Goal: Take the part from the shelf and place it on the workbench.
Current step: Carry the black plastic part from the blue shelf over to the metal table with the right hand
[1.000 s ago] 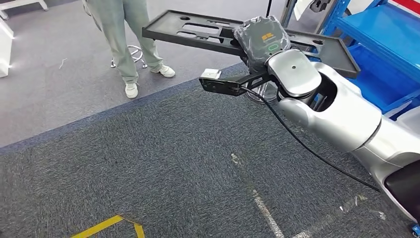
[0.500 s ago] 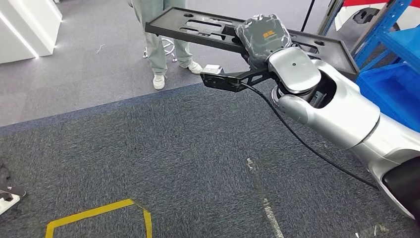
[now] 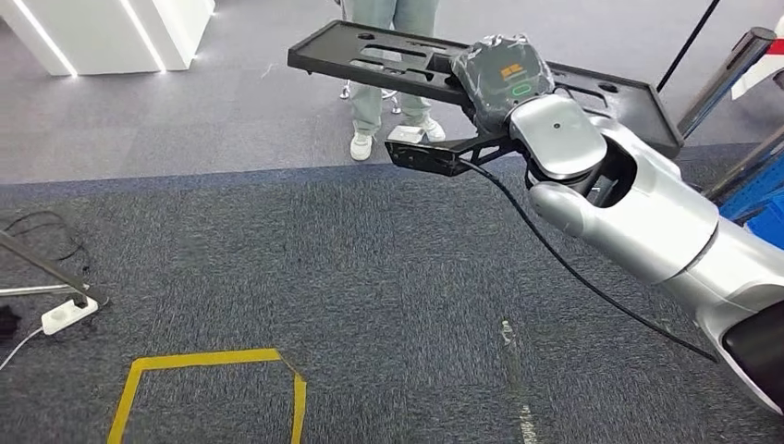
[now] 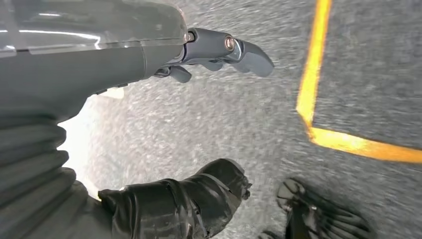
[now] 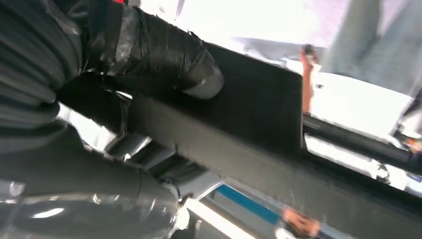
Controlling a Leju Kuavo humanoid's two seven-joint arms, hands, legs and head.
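Observation:
The part is a long flat black plastic panel (image 3: 374, 57) with slots and holes, held level above the carpet in the head view. My right hand (image 3: 504, 79) grips it near its middle, from the side nearest me. In the right wrist view the thumb (image 5: 164, 52) lies across the panel (image 5: 259, 119) and the fingers (image 5: 149, 154) wrap under its edge. In the left wrist view my left hand (image 4: 214, 119) hangs over the carpet, its thumb (image 4: 189, 199) and fingers (image 4: 224, 50) apart with nothing between them.
A person's legs (image 3: 388, 83) stand just beyond the panel. Blue shelving (image 3: 763, 199) is at the right edge and a white counter (image 3: 111, 32) at the far left. Yellow floor tape (image 3: 208, 361) and a power strip with cables (image 3: 65, 314) lie on the grey carpet.
The whole view has swung left: the blue shelf slid toward the right edge, the white counter, cables and more yellow tape came in. My right hand kept holding the panel the same way.

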